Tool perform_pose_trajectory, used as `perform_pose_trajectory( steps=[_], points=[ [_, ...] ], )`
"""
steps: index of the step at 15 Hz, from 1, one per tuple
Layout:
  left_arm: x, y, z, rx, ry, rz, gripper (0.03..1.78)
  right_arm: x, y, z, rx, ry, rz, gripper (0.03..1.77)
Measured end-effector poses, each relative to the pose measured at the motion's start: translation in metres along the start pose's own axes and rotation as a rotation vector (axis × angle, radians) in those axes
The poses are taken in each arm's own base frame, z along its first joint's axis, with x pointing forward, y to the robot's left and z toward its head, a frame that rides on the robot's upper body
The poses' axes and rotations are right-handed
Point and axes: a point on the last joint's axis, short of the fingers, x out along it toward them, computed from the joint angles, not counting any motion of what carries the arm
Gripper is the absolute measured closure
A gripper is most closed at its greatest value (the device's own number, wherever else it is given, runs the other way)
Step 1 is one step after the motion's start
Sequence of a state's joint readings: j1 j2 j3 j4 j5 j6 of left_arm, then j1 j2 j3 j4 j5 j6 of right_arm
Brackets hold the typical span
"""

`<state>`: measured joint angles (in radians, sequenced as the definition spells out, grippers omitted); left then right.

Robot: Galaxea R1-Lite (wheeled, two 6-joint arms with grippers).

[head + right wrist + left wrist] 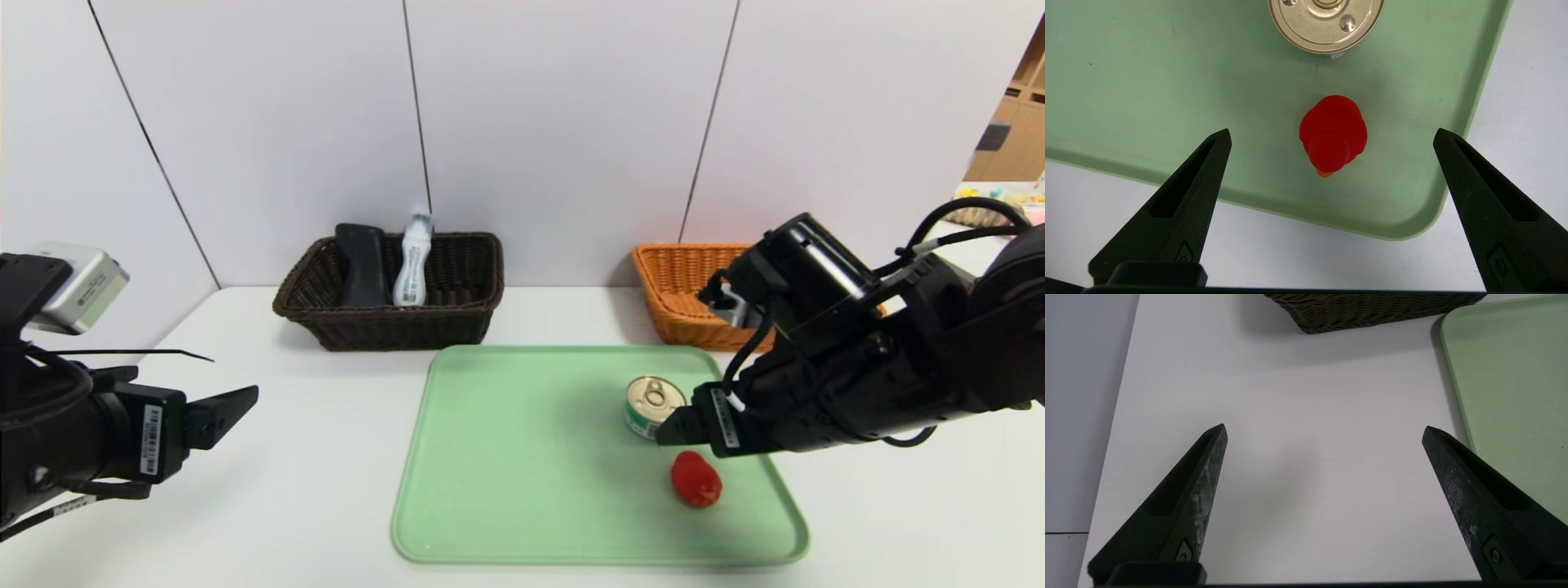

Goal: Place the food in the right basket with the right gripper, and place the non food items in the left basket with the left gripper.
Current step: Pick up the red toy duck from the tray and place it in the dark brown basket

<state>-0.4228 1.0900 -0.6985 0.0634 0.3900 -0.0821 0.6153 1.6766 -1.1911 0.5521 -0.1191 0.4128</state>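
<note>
1. Right gripper (1331, 134), fingers spread and empty, hangs over the green tray (506, 490).
2. The tin can (653, 406) stands on that tray beside a red object (695, 479).
3. Left gripper (1325, 430), also spread wide, hovers left of the tray.

The right gripper (1331, 134) is held above the green tray (506, 490), angled steeply down, jaws spread wide; the left gripper (1323, 433) is held left of the tray, jaws likewise spread.
</note>
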Motion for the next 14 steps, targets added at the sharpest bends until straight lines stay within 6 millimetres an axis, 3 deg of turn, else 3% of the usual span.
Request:
perform_pose_trajectory(
  steps=[8,14],
  points=[
    [-0.013,0.009,-0.004,-0.026,-0.037,0.015,0.12,0.039,0.008,-0.003,-0.031,0.112,-0.079,0.09],
    [-0.016,0.01,-0.007,-0.03,-0.042,0.014,0.12,0.049,0.016,-0.008,-0.035,0.147,-0.086,0.09]
  ],
)
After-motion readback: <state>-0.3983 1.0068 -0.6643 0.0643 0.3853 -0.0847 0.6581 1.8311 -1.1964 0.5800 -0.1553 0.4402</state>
